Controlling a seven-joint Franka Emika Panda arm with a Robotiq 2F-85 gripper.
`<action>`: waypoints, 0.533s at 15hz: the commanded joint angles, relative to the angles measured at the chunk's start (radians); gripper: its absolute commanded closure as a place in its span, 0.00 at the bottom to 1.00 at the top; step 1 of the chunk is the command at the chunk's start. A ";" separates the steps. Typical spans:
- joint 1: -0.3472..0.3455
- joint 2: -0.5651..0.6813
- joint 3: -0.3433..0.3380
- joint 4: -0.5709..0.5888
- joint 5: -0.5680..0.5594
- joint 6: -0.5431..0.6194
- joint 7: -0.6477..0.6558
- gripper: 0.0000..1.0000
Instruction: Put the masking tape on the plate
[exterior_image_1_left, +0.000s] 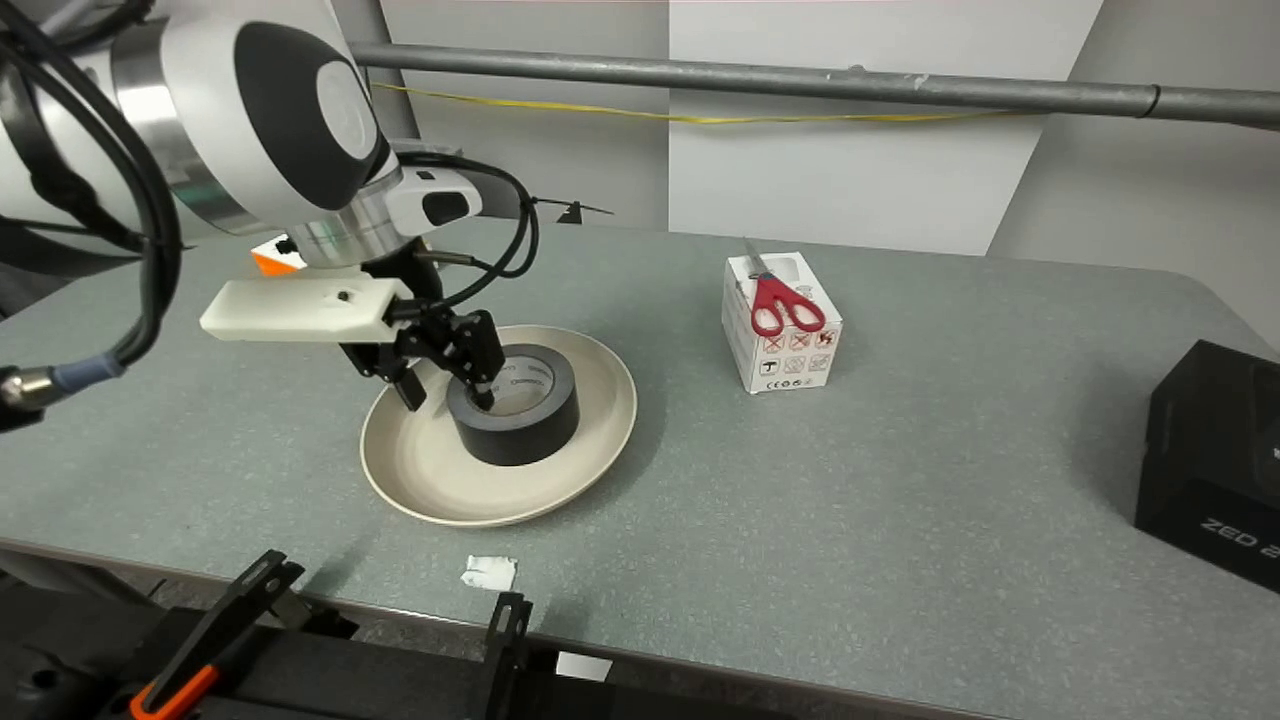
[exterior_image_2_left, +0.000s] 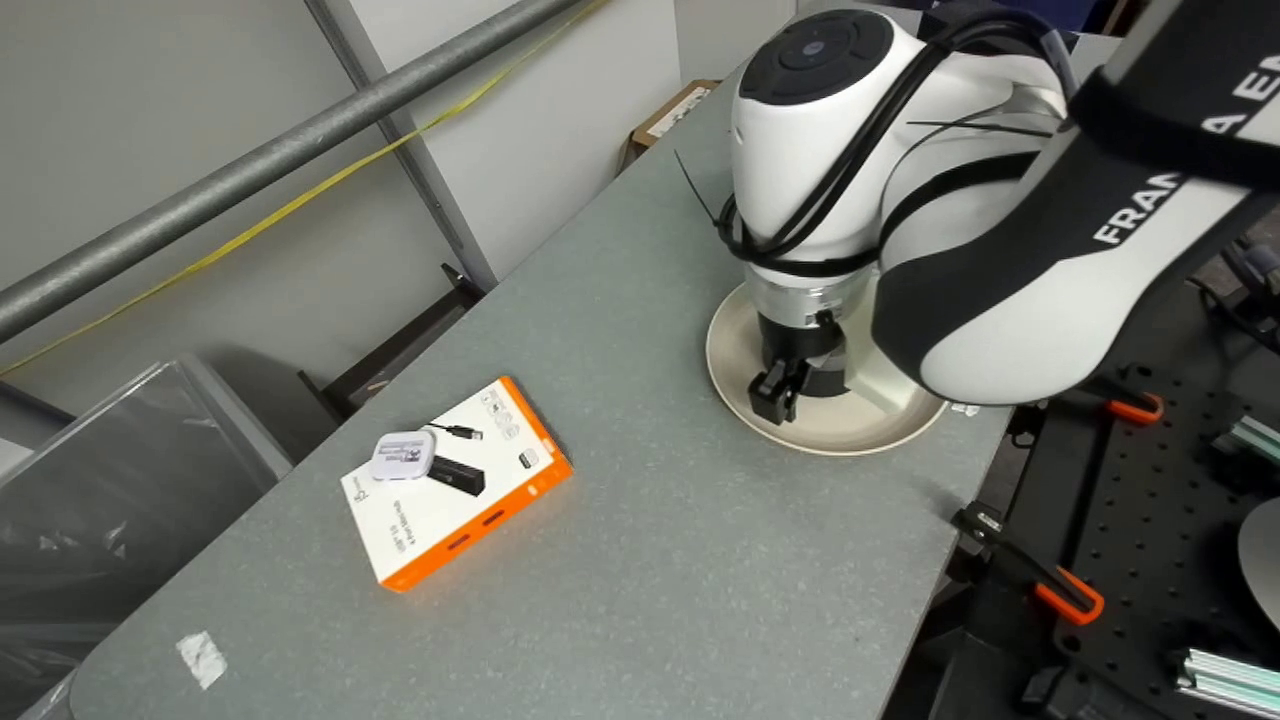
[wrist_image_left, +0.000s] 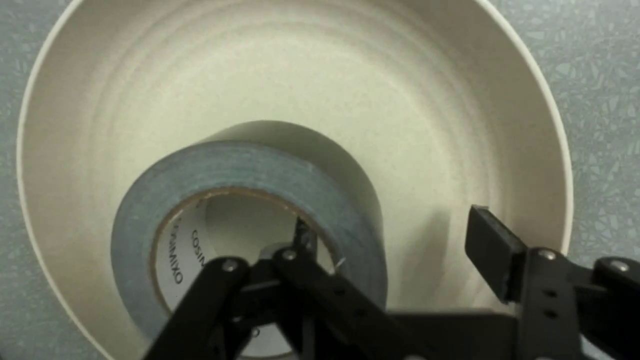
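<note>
dark grey ring-shaped roll of masking tape (exterior_image_1_left: 525, 436) was seen flat on round cream plate (exterior_image_1_left: 430, 480), its wall straddled by the spread black gripper (exterior_image_1_left: 446, 395), one finger in the hollow, one outside, straight-up withdrawal judged needed.

All views share plate (wrist_image_left: 410, 155): wrist close above, exteriors farther, angled down

White arm (exterior_image_2_left: 790, 170), black cables (exterior_image_1_left: 162, 245), black hand (exterior_image_1_left: 446, 394)
</note>
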 joint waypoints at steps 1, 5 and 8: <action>-0.012 -0.041 0.028 -0.030 0.056 -0.014 -0.050 0.00; -0.022 -0.068 0.033 -0.029 0.091 -0.022 -0.066 0.00; -0.008 -0.034 0.020 -0.008 0.079 -0.005 -0.040 0.00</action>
